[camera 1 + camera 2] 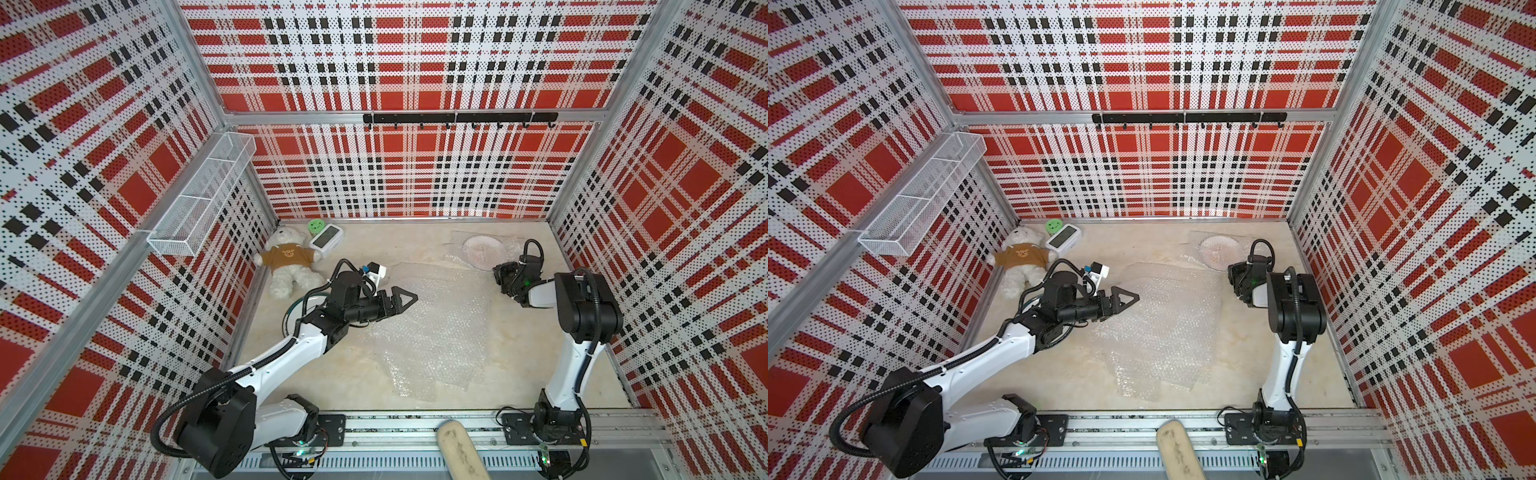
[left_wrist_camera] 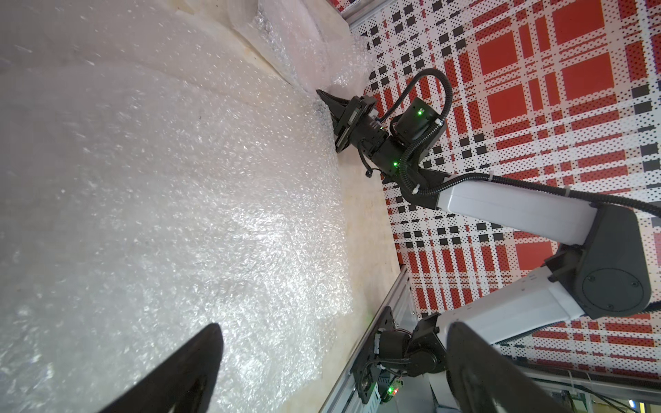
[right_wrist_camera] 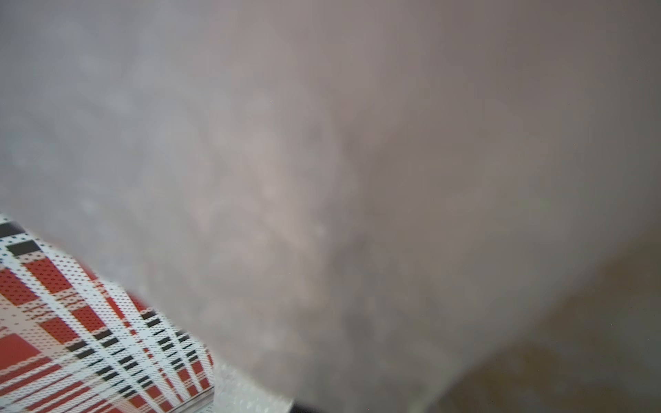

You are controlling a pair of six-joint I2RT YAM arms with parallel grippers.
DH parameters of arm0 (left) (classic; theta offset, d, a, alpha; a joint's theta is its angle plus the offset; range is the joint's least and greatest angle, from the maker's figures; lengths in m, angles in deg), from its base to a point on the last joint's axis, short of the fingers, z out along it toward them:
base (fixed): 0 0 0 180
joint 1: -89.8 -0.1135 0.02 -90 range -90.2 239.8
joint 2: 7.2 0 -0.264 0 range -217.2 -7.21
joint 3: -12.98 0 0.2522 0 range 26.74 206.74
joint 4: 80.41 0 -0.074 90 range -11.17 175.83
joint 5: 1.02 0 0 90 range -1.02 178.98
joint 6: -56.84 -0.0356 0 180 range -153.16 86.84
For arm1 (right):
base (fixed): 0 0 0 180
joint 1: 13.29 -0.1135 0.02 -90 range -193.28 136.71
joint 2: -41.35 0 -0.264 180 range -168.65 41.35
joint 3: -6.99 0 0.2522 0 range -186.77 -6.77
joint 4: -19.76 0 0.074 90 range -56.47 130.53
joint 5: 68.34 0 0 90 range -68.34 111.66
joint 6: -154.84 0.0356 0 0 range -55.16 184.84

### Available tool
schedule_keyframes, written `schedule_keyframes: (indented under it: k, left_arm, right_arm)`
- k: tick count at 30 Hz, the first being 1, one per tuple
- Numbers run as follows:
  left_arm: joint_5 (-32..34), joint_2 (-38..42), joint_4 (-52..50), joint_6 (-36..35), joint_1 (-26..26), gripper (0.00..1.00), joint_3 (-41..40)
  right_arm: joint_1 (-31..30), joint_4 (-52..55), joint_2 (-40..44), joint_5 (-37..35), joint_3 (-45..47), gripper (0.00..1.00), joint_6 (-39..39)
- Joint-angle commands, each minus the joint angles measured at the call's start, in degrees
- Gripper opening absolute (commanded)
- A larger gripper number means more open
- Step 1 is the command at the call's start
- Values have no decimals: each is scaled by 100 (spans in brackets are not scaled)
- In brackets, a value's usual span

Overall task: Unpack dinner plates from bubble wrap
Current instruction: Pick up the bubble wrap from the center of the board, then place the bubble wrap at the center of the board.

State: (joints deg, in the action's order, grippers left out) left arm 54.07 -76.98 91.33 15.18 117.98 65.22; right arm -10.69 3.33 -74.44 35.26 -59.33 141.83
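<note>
Left wrist view: crinkly, shiny bubble wrap (image 2: 179, 196), right claw (image 2: 323, 102) clenched at its edge, left claw (image 2: 334, 329) splayed.

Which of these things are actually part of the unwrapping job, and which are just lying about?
Part of the job:
- bubble wrap, spread loose mid-table
- plate, round and pale, still under wrap at the back

Just lying about:
- teddy bear
- white device with a screen
- green round thing beside it
- wire basket
- hook rail
</note>
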Motion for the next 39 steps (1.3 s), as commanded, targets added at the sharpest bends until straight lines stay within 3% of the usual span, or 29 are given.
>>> schedule_keyframes:
  k: [1, 12, 19, 25, 30, 34, 39]
  left_arm:
    - [-166, 71, 4, -15, -58, 99, -103]
    - [-179, 285, -222, -187, -165, 99, -174]
    - [-186, 633, -768, -517, -369, 99, -126]
    - [-139, 1038, -1692, -1086, -738, 99, 76]
    - [-193, 1249, -1968, -1243, -867, 99, 99]
    - [-241, 1313, -2000, -1241, -867, 99, 51]
    - [-248, 1437, -2116, -1247, -858, 99, 2]
  right_arm:
    - [-10, 147, 73, 33, -281, 0, -147]
    - [177, 2089, 1354, 214, -1232, 0, -1444]
    - [117, 3325, 2078, 1454, -1670, 0, -2339]
    - [-204, 4889, 3069, 2211, -1497, 0, -3636]
    - [-661, 6274, 3729, 2261, -1319, 0, -4780]
    - [-824, 6576, 3910, 2821, -857, 0, -5106]
    - [-1096, 6781, 3893, 2837, -469, 0, -5503]
